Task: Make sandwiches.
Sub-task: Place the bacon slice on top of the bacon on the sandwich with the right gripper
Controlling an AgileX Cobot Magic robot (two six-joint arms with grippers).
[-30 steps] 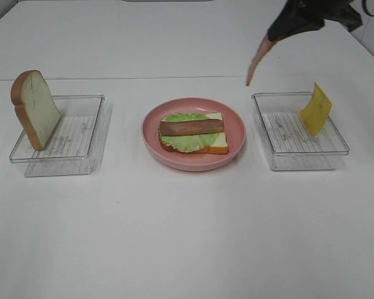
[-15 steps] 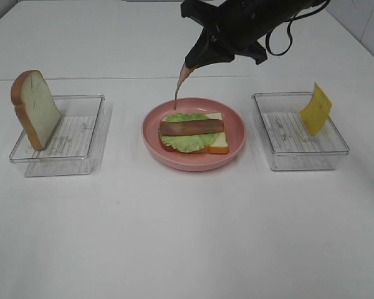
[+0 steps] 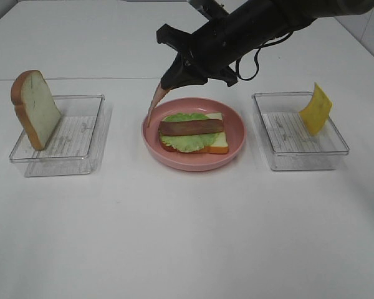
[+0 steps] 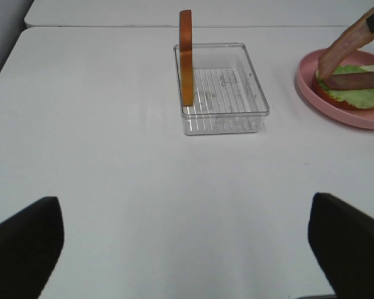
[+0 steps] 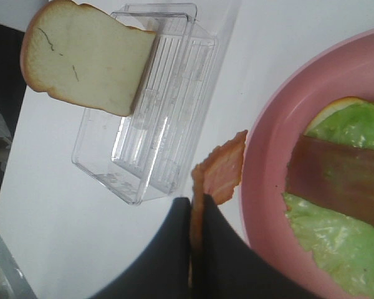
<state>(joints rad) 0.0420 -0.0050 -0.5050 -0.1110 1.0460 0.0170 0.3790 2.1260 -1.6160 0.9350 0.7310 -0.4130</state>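
The half-built sandwich [image 3: 193, 134] of bread, lettuce and one bacon strip lies on the pink plate [image 3: 193, 165] at the middle of the table [image 3: 187, 237]. A loose bacon strip [image 3: 154, 106] hangs by the plate's left rim, its upper end pinched in the closed right jaws. A bread slice [image 3: 34, 109] stands in the left tray [image 3: 81, 156], and cheese [image 3: 316, 109] leans in the right tray [image 3: 299, 159]. The left jaws gape wide and hold nothing.

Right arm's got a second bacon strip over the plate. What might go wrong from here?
1. The held bacon strip hangs from the right tool with its tip over the pink plate's left rim, beside the sandwich; released here, it may land off it.
2. Lowering could nudge the bacon strip already laid.
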